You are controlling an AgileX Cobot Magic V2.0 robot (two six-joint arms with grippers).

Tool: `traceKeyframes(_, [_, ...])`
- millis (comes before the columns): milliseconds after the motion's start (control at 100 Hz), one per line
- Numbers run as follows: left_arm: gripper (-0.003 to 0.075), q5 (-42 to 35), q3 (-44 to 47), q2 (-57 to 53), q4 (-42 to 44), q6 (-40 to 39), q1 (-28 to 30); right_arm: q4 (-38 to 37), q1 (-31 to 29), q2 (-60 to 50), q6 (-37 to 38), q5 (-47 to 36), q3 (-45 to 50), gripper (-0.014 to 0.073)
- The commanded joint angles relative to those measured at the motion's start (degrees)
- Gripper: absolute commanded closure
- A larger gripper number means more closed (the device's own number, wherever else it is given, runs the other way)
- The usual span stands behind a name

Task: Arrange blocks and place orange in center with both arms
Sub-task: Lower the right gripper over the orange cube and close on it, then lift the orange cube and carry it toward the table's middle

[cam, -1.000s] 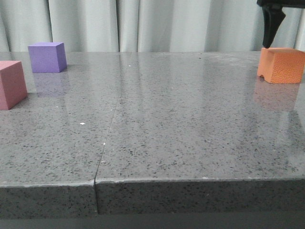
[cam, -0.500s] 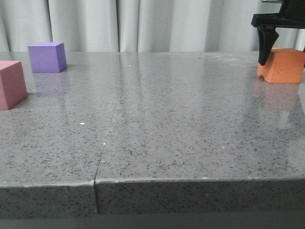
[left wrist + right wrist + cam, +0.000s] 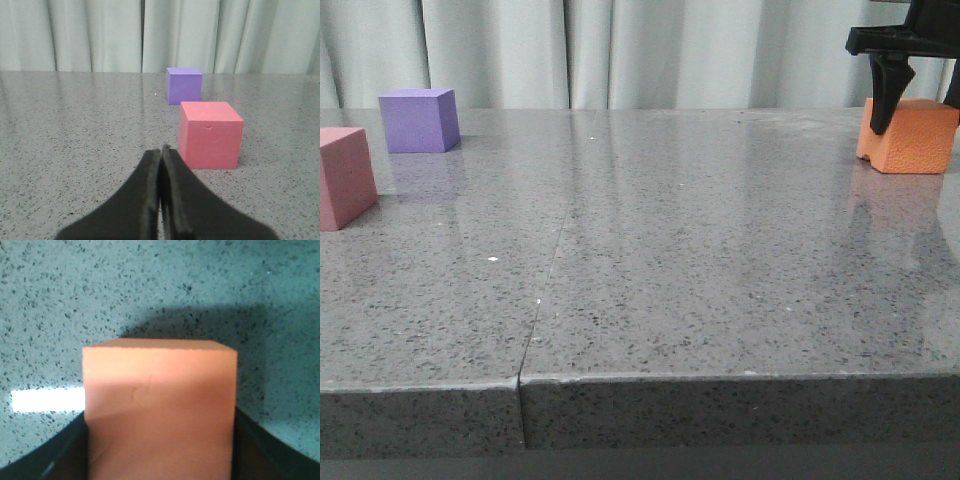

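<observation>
**Right gripper clamped on orange cube, far right; left arm idle**

Front view, left to right:
- Dusty pink-red foam cube (image 3: 345,177) at the left edge, mid-height; purple foam cube (image 3: 418,119) just behind it, upper left. Near each other, not touching.
- Left gripper (image 3: 161,156): black fingers pressed together, nothing between them, pointing at the pink-red cube, which sits just ahead and apart.
- Glossy grey speckled stone tabletop (image 3: 670,260) fills the middle of the frame; a seam runs down from the upper middle toward the front edge. Pale curtain (image 3: 620,50) across the back.
- Orange foam cube, pebbled surface (image 3: 910,137), at the upper right edge. Right gripper (image 3: 920,95) straddles it, black fingers (image 3: 886,95) down both side faces; wrist view shows them tight against it. Looks seated or barely lifted; can't tell which.

Handling, my read: foam, so light and compressible, textured enough not to slip. Flat opposite faces, mid-height, are the right hold; moderate squeeze, since over-clamping would dent it. Not fragile.

Surface is hard and slick, so a nudged cube will slide. Lift clear rather than drag.
</observation>
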Motion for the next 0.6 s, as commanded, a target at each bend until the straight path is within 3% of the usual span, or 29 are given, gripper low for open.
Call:
traceKeyframes(0, [0.0741,-4.71,2.40,-1.77,-0.06,0.02,-0.22,-0.33,-0.30,-3.39,-0.12,-1.76,-1.99,0.0171])
traceKeyframes(300, [0.0741,-4.71,2.40,-1.77,-0.06,0.02,-0.22,9.68,0.80,-3.66,-0.12,4.79,-5.56,0.0171])
traceKeyframes(590, [0.0741,-4.71,2.40,-1.77,-0.06,0.02,-0.22,10.02,9.70,-3.56,8.24,7.24,-11.32,0.0171])
